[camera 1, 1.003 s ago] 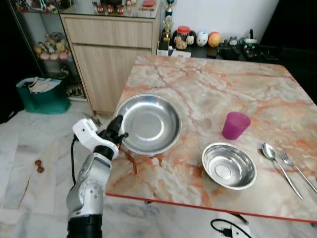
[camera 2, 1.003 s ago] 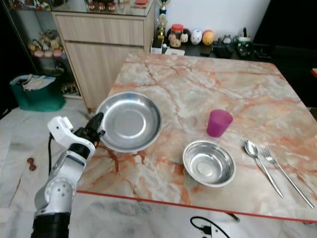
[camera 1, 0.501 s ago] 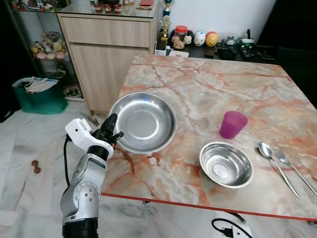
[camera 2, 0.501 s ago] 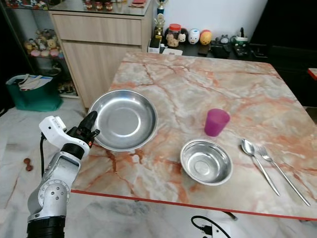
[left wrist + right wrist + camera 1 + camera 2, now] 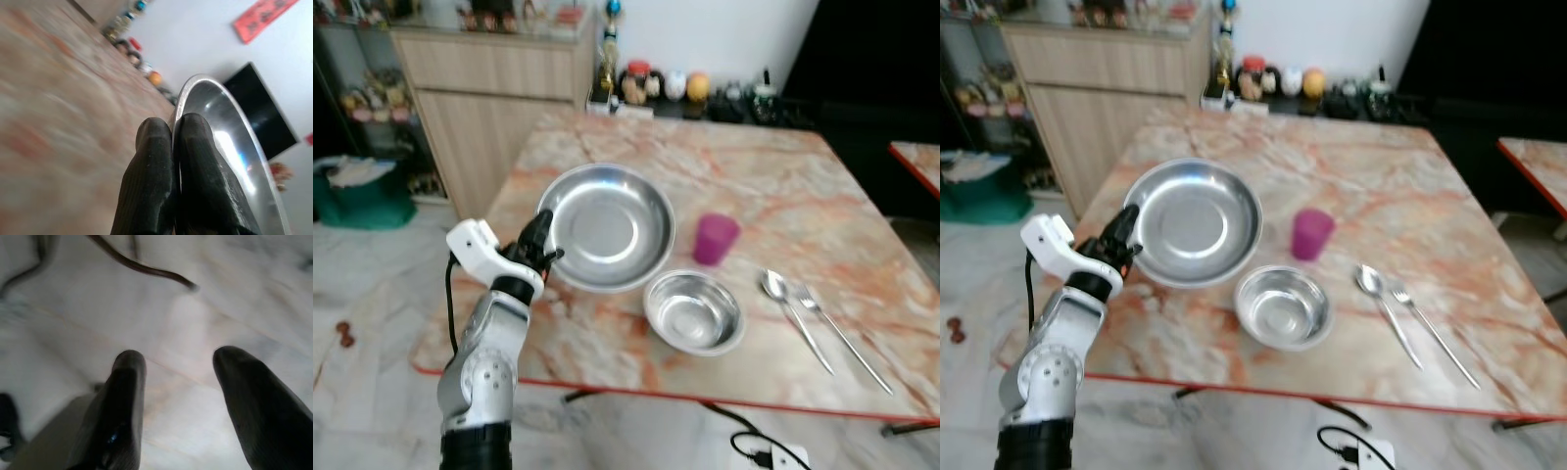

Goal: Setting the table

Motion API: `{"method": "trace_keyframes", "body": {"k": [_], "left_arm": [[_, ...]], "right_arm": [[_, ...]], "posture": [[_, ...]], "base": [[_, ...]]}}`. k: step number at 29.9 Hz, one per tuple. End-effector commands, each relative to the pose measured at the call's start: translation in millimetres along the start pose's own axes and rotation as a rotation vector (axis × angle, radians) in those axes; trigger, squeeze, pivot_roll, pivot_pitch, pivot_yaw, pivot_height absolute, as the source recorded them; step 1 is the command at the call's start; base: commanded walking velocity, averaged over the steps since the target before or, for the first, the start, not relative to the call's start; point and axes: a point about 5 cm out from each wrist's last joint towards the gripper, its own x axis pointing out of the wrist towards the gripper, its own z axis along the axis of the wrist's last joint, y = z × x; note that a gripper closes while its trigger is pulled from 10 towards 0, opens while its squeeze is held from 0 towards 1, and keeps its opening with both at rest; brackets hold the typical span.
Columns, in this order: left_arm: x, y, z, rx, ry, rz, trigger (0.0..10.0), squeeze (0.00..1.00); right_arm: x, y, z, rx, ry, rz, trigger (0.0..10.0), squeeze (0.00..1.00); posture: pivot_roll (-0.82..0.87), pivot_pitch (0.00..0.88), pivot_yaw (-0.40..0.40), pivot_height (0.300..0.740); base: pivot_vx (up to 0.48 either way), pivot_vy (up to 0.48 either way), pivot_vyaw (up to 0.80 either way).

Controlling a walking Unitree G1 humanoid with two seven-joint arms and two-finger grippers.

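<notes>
A wide steel plate (image 5: 605, 226) is held above the left part of the marble table (image 5: 803, 196), tilted a little. My left gripper (image 5: 540, 247) is shut on its near left rim; in the left wrist view the two black fingers (image 5: 166, 181) pinch the plate's edge (image 5: 230, 142). A smaller steel bowl (image 5: 693, 311) sits on the table near the front. A purple cup (image 5: 715, 239) stands just behind it. A spoon (image 5: 793, 318) and a fork (image 5: 842, 335) lie side by side to the right. My right gripper (image 5: 176, 396) is open over pale floor.
A wooden cabinet (image 5: 499, 98) stands behind the table's left corner, with small figurines (image 5: 656, 86) on a low shelf at the back. A green bag (image 5: 357, 191) sits on the floor at far left. A cable (image 5: 764, 452) lies under the table's red front edge (image 5: 705, 399).
The camera has swung, so the whole scene shifted left. The plate in my left gripper has moved right and nearer the bowl and the cup.
</notes>
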Motion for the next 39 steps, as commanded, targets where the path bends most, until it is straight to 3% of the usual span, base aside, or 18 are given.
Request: {"method": "trace_keyframes", "body": {"k": [1,15,39], "left_arm": [[4.2,-12.9,9,0.012,-0.039,-0.061,10.0,0.0],[6.9,-21.8,13,0.014,-0.048,-0.106,10.0,0.0],[6.2,-31.8,-1,0.053,0.009,-0.153,10.0,0.0]], "right_arm": [[0.7,-4.5,3,0.002,-0.008,-0.013,10.0,0.0],[0.6,-2.9,3,0.0,-0.008,-0.008,10.0,0.0],[1.1,-1.1,4,0.001,-0.008,-0.01,10.0,0.0]], "posture": [[0.12,0.0,-0.108,0.731],[0.13,0.0,-0.105,0.731],[0.12,0.0,-0.093,0.731]], "base": [[0.0,-0.386,0.0],[0.0,-0.386,0.0],[0.0,-0.386,0.0]]}}
